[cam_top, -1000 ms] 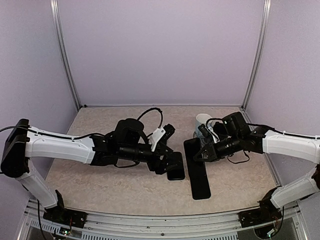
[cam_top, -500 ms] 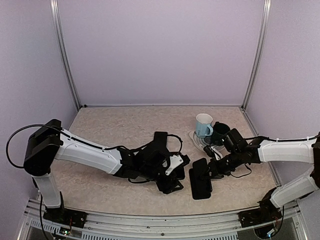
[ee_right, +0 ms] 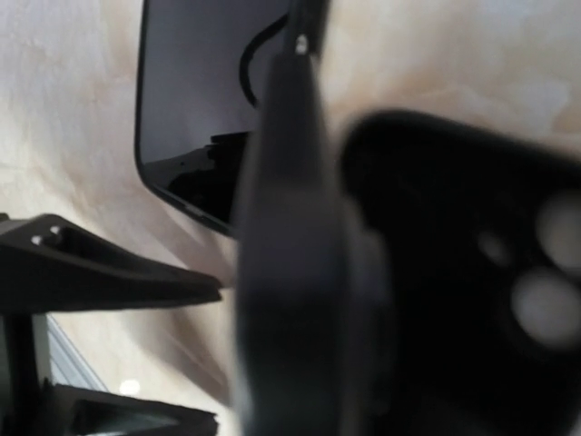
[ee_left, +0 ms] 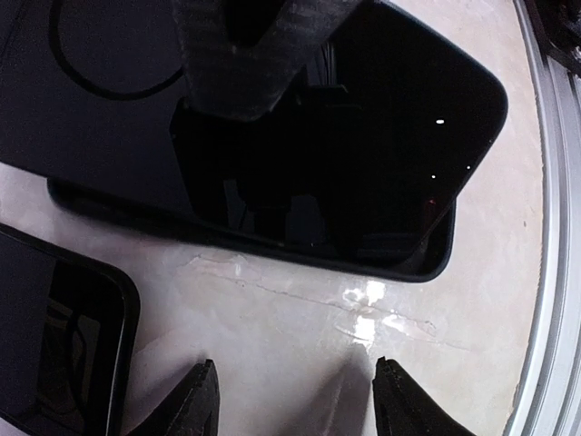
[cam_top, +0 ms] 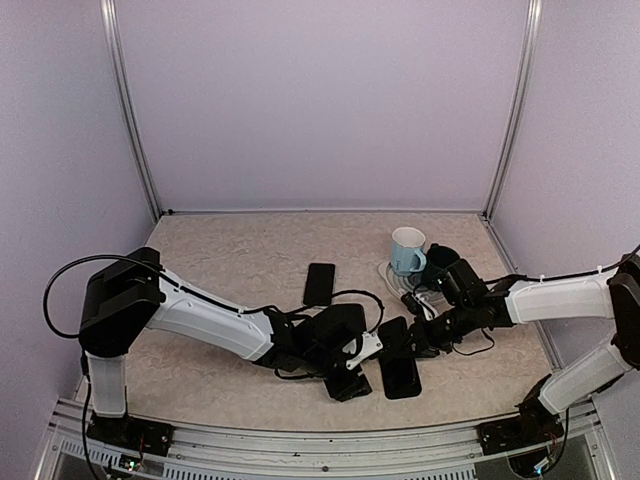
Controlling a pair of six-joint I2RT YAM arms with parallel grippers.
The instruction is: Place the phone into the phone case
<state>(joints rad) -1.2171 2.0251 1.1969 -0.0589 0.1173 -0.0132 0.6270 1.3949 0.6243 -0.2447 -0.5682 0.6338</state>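
Two mugs stand upright toward the back right of a beige marbled tabletop (cam_top: 220, 250): a light blue mug (cam_top: 407, 250) and, just beside it on the right, a black mug (cam_top: 440, 262). Contents of either not readable from above. Lilac walls (cam_top: 320, 100) on three sides, aluminium uprights (cam_top: 130, 120) at the back corners, a metal rail (cam_top: 300, 440) along the near edge.

Near the front middle, between the two grippers: the phone (cam_top: 402, 372), black, glossy screen up, long axis running roughly front to back. Under its edge in the left wrist view, a second dark rounded rim, apparently the phone case (ee_left: 442, 259), showing just past the phone's corner nearest the rail. Cannot tell how fully seated.

Left gripper (ee_left: 295, 400) low over the table just left of the phone, fingertips (ee_left: 204, 400) spread wide with only bare marble between, holding nothing. Right gripper (cam_top: 415, 338) down at the phone's far half, one grey finger (ee_left: 245, 54) on or just above the screen. Too blurred in its own wrist view to tell how far open, or whether clamped on anything.

Further back, left of the mugs and behind the left arm, a second phone (cam_top: 319, 283) lying flat. At the lower left of the left wrist view, the corner of another dark glossy slab (ee_left: 54, 345) with a raised rim, parted from the phone by a strip of table.
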